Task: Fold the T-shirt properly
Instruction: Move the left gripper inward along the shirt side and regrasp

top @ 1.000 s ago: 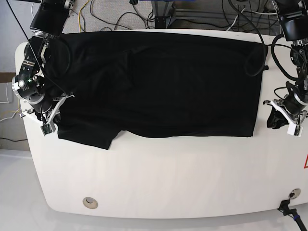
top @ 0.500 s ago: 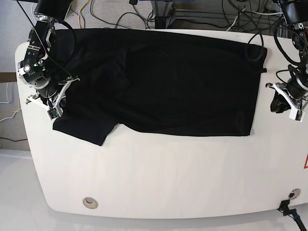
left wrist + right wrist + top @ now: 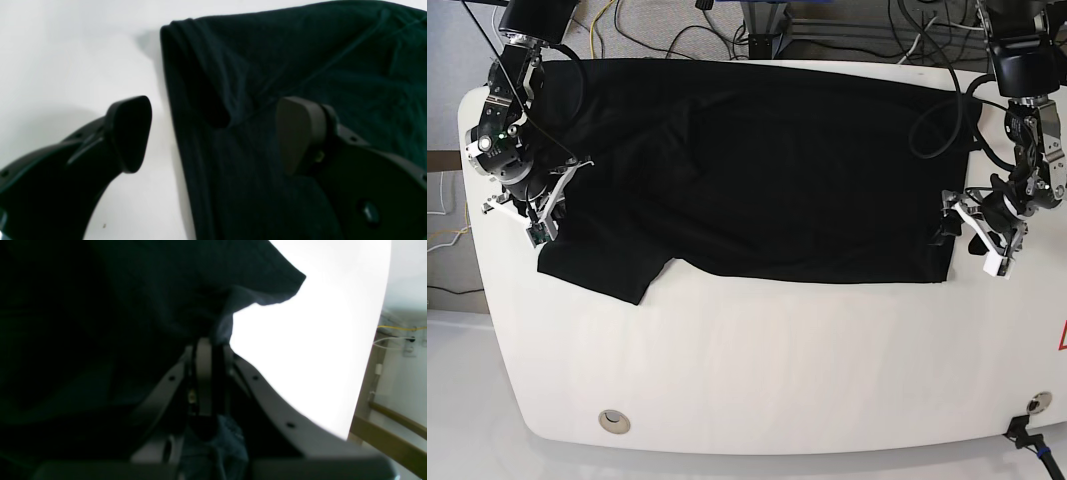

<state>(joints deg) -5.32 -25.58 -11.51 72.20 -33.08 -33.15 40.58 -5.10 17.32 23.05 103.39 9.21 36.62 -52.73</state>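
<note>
T-shirt [image 3: 767,170] spread flat on white table [image 3: 757,370]; left gripper [image 3: 213,133] jaws spread wide, straddling folded hem edge; right gripper [image 3: 210,350] jaws pinching sleeve fabric

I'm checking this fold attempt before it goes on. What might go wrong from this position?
The right gripper is shut on the T-shirt at its sleeve edge; pulling hard may drag the whole shirt and wrinkle it. The left gripper stands open astride the hem edge, one finger over the bare table; closing here may catch only a thin fold that slips. A raised fold by the hem could get pressed in.
</note>
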